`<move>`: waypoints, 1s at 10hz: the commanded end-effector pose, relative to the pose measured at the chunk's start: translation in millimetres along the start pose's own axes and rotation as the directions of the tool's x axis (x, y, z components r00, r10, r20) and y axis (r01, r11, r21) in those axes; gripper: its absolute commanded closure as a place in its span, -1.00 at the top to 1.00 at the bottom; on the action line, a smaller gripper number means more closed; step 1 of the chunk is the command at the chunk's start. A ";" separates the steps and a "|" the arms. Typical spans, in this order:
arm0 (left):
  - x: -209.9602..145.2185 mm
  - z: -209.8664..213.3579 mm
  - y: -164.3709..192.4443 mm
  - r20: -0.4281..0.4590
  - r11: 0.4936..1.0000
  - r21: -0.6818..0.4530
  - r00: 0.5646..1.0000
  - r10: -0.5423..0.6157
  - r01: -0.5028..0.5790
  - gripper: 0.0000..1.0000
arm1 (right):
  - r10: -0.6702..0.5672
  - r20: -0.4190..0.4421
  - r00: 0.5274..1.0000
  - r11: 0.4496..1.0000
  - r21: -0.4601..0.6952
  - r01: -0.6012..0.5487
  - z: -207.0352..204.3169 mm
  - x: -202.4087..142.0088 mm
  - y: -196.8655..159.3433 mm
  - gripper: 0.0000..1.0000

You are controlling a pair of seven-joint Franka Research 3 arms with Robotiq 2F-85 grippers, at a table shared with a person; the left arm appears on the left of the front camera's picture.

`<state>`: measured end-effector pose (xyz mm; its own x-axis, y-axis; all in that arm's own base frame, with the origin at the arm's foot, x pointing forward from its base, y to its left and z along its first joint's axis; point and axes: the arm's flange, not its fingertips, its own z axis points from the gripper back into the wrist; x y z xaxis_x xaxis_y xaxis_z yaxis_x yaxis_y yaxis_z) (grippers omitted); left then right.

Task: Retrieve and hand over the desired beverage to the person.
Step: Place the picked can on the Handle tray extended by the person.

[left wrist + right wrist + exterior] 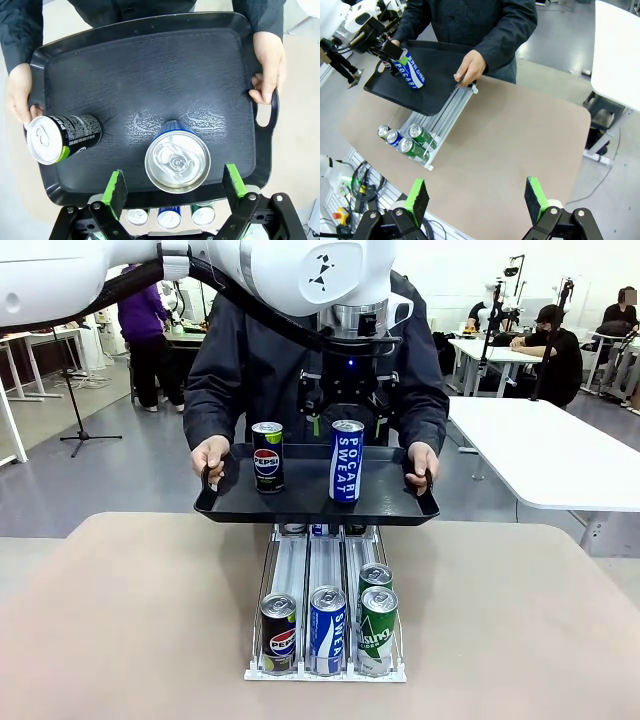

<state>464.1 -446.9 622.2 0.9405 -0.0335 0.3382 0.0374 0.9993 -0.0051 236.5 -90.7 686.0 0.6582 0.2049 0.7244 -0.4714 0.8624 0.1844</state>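
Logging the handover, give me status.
Left hand open above blue Pocari Sweat can, standing on person's black plastic tray. Right hand open, empty. Black Pepsi can alongside.

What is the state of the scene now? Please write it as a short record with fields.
person: stands at the far side, both hands on the handles of the black tray
on tray: Pepsi can and Pocari Sweat can, both upright, apart
left gripper: open, above the Pocari Sweat can, pads on either side, not touching it
right gripper: open, holds nothing, over bare table
can rack: on the table under the tray's near edge; front row has Pepsi, Pocari Sweat and a green can
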 end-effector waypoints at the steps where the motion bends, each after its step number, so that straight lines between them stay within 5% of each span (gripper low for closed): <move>1: 4.7 6.3 -1.7 -0.009 1.000 0.006 1.000 0.024 -0.024 1.00 | 0.012 0.004 1.000 0.999 0.029 -0.012 -1.3 0.8 -0.3 1.00; 4: -25.7 37.2 10.8 0.024 0.998 -0.060 0.999 -0.023 0.024 1.00 | 0.012 0.004 1.000 0.999 0.029 -0.012 -1.3 0.8 -0.3 1.00; 7: -120.0 97.2 95.9 0.197 0.983 -0.140 0.976 -0.092 0.121 1.00 | 0.012 0.004 1.000 0.999 0.029 -0.012 -1.3 0.8 -0.3 1.00; 10: -146.0 118.4 183.4 0.195 0.962 -0.193 0.969 -0.154 0.192 1.00 | 0.012 0.004 1.000 0.999 0.029 -0.012 -1.3 0.8 -0.3 1.00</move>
<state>293.7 -298.5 699.7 0.8390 -0.1269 0.5292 0.2160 0.9702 -0.1097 236.6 -90.9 685.9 0.6587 0.2047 0.7240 -0.4711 0.8625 0.1848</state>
